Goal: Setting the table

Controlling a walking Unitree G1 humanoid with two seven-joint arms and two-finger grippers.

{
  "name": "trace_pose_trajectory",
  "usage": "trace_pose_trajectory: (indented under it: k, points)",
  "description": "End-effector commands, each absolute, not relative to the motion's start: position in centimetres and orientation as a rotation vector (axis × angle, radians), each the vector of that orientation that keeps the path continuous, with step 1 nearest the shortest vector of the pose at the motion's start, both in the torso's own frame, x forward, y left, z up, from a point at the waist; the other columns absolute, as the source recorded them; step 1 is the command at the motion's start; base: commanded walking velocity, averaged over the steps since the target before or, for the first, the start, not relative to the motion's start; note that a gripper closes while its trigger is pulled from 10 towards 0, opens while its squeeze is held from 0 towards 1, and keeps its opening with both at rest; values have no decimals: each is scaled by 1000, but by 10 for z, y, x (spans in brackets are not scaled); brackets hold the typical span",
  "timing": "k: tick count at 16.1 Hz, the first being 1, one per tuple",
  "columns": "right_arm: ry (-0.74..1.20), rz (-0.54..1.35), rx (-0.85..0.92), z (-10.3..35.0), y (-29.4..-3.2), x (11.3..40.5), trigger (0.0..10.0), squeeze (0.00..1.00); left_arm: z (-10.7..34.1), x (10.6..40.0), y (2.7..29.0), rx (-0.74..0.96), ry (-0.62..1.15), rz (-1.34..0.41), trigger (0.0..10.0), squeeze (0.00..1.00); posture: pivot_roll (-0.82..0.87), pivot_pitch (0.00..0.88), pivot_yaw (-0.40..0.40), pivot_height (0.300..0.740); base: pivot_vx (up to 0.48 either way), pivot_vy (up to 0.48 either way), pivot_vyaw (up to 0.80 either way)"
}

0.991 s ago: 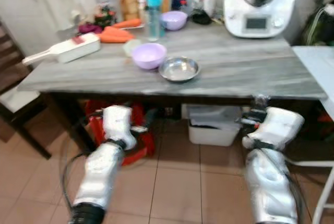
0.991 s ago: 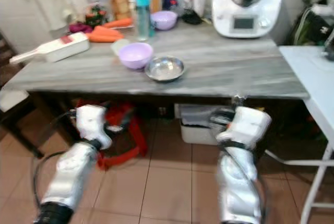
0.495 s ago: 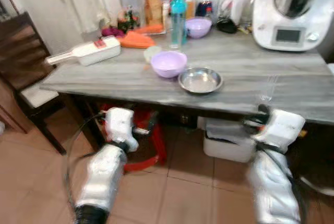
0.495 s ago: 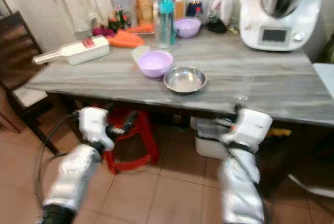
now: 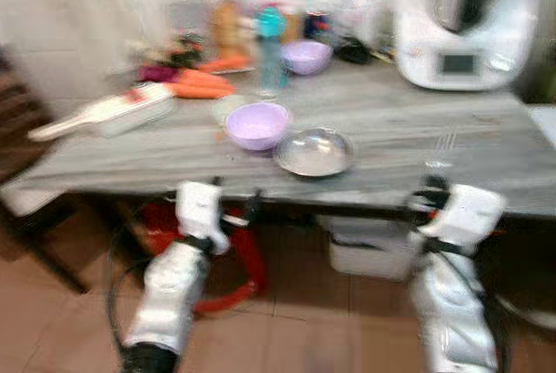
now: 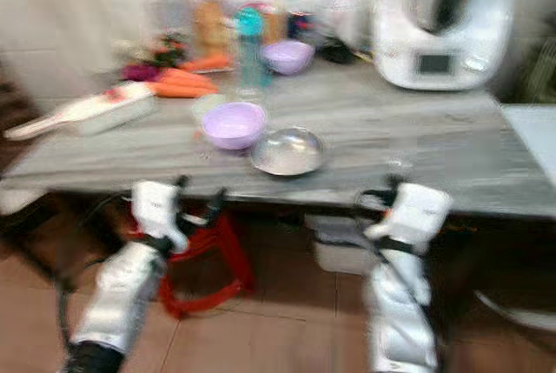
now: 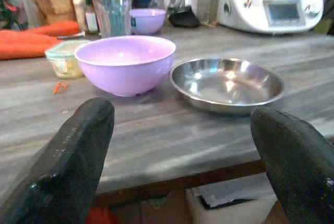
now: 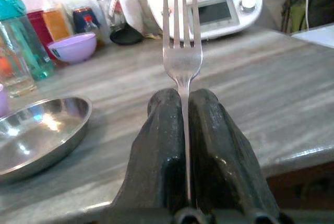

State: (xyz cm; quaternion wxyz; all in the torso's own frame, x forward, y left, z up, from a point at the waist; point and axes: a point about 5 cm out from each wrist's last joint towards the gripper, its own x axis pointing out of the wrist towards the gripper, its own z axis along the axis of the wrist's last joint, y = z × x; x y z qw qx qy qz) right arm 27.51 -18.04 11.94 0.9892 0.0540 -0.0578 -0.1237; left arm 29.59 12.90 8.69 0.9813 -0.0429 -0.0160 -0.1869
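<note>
A grey wooden table (image 5: 417, 143) stands in front of me, its front edge just below both grippers. On it sit a pale purple bowl (image 7: 125, 62) and a shallow steel bowl (image 7: 227, 83) side by side. My left gripper (image 7: 180, 112) is open and empty, held just above table-edge height facing the two bowls. My right gripper (image 8: 183, 96) is shut on a silver fork (image 8: 182, 51), which is held about level with its tines forward, just before the table's front edge and to the right of the steel bowl (image 8: 36, 130). The head views are blurred.
At the table's back are a white kitchen machine (image 5: 460, 21), a second purple bowl (image 5: 306, 56), a teal bottle (image 5: 269, 38), jars, carrots (image 5: 200, 82) and a white slicer (image 5: 104, 112). A red stool (image 5: 239, 256) and a white bin (image 5: 365, 251) stand underneath. A white side table (image 6: 534, 129) is on the right.
The whole picture has shifted and blurred, so the camera has moved. Both arms keep the same stance, the right still holding the fork.
</note>
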Motion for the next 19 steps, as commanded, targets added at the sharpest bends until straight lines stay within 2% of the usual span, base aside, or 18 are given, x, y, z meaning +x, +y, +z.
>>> trace_pose_trajectory:
  k: [1,5,11,15,19]
  points:
    - [-137,-274,102,124,-187,274,10000,0,92,299,121,-89,-45,-399,10000,0,-26,0,86,740,352,0,-494]
    - [-136,-277,82,124,-190,273,10000,0,94,300,122,-92,-48,-398,10000,0,-30,0,92,740,352,0,0]
    - [-132,-278,80,122,-189,269,10000,0,93,297,121,-96,-45,-401,10000,0,-33,0,94,740,348,0,453]
    - [-125,-277,79,121,-190,269,10000,0,92,291,129,-105,-59,-390,10000,0,-35,0,93,740,0,0,0]
    - [-80,-227,88,114,-185,268,10000,0,83,270,142,-78,-40,-413,10000,0,-30,0,84,740,0,0,0]
